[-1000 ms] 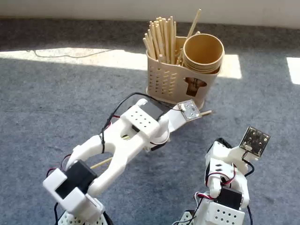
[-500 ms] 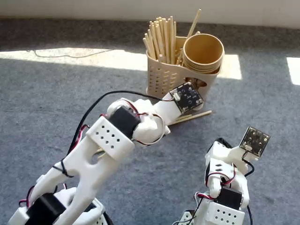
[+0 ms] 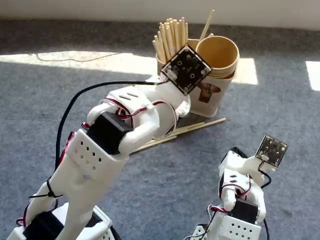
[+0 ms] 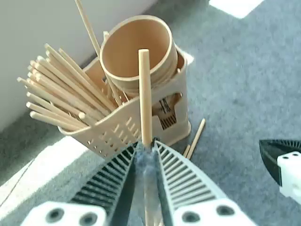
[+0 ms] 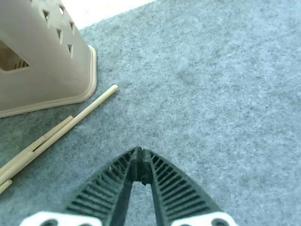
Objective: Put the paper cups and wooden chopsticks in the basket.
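Note:
A beige slotted basket (image 3: pixel 210 97) stands at the back and holds stacked paper cups (image 3: pixel 217 52) and a bundle of wooden chopsticks (image 3: pixel 172 32). My left gripper (image 4: pixel 145 143) is shut on one chopstick (image 4: pixel 144 94), raised in front of the basket (image 4: pixel 131 127), with the stick's tip pointing at the cups (image 4: pixel 136 47). Two or three more chopsticks (image 3: pixel 200 126) lie on the carpet by the basket's base. My right gripper (image 5: pixel 140 153) is shut with nothing in it, low over the carpet and a little short of those loose chopsticks (image 5: pixel 70 125).
Grey carpet covers the floor, with sunlit patches behind the basket. The raised left arm (image 3: pixel 130 125) covers the basket's front left. The right arm (image 3: pixel 240 185) sits folded at the front right. A thin cable (image 3: pixel 60 57) lies at the back left.
The left arm has risen from carpet level by the basket's base up to the basket's rim, carrying a chopstick. The right arm has stayed still.

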Robot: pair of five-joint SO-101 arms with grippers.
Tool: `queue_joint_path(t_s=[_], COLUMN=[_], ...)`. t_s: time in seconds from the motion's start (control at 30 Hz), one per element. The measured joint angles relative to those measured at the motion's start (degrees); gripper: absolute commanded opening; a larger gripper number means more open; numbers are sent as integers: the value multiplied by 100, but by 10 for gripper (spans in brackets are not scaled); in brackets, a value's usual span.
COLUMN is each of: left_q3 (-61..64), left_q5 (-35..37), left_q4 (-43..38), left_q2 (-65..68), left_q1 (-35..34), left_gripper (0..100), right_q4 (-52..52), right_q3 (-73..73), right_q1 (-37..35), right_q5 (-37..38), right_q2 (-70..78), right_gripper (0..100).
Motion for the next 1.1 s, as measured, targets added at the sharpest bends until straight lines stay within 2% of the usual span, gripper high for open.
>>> queue_joint_path(t_s=[0.4,0.67,0.8,0.9,1.1], left_q3=[-237,580,1011,1020,897], left_q5=[299,299,299,299,299], left_q4=[-2242,-4826,-5785,-6163,-6277], left_q2=[0,0,44,316,1125], left_q1=[0,-9,-185,-448,-686], left_gripper=[6,6,6,6,6], right_q4=[0,0,0,0,0], right_q3=[0,0,0,0,0], right_q1=[0,0,0,0,0], right_q5=[0,0,0,0,0], right_q2=[0,0,0,0,0], right_gripper=[5,5,5,5,5])
